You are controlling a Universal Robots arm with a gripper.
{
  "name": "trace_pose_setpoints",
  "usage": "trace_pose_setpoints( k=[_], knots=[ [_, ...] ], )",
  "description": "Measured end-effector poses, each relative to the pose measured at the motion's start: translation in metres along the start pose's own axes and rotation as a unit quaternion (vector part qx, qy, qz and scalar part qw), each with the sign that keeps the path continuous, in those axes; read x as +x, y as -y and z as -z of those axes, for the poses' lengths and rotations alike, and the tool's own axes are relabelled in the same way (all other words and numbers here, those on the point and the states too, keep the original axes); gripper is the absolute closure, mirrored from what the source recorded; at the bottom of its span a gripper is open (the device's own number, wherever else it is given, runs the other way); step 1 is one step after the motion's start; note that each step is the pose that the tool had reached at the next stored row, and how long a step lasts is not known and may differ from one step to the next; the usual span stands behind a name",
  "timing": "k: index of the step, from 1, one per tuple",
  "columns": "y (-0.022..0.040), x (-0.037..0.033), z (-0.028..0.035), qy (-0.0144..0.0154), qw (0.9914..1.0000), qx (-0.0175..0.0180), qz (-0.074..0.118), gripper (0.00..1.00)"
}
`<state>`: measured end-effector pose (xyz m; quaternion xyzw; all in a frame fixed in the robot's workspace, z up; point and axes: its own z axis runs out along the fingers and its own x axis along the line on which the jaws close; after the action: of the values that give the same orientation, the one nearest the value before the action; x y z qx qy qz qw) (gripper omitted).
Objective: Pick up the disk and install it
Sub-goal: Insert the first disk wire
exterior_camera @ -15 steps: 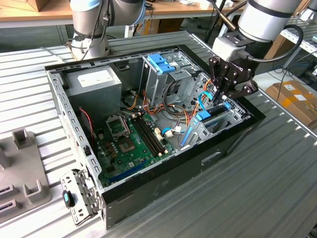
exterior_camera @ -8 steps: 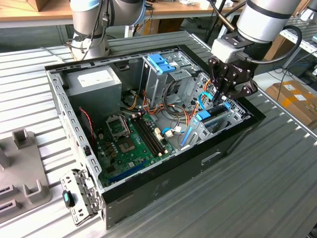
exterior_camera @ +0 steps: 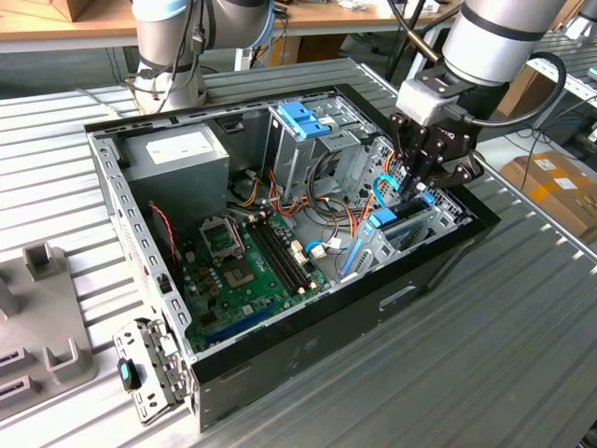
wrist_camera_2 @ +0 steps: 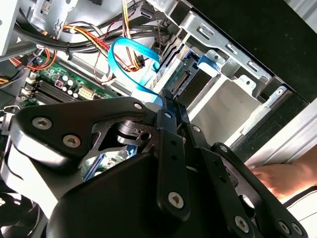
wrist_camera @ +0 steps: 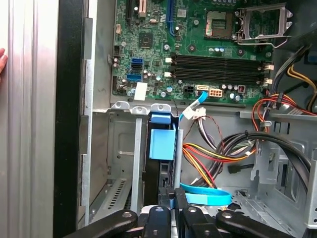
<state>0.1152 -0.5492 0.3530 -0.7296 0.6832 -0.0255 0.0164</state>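
Observation:
The disk (exterior_camera: 384, 221) stands on edge in the drive bay at the end of the open computer case (exterior_camera: 308, 350) on the exterior view's right, its light-blue carrier rails showing. My gripper (exterior_camera: 417, 191) reaches down into that bay from above. In the first wrist view the black fingers (wrist_camera: 163, 198) pinch close together around the disk's blue-railed edge (wrist_camera: 162, 144), so my gripper (wrist_camera: 172, 196) is shut on it. The second wrist view has my gripper (wrist_camera_2: 168, 101) meeting at the disk's connector end (wrist_camera_2: 190, 79), inside the metal bay frame.
A blue flat cable (wrist_camera: 205, 196) and coloured wire bundles (wrist_camera: 213, 153) lie right beside the bay. The motherboard (exterior_camera: 242, 271), grey power-supply box (exterior_camera: 177, 154) and tall cage with blue handle (exterior_camera: 303, 117) fill the case. A person's hand (wrist_camera_2: 277, 176) rests outside the case wall.

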Motion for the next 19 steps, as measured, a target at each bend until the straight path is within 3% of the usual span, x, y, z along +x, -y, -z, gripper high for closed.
trace_pose_setpoints(
  k=[8, 19],
  knots=[
    [-0.0054, 0.0028, -0.0020, 0.0004, 0.99995, 0.0025, 0.009, 0.84],
    [-0.0037, 0.0029, -0.0032, 0.0004, 0.99994, 0.0025, 0.010, 0.84]
  ],
)
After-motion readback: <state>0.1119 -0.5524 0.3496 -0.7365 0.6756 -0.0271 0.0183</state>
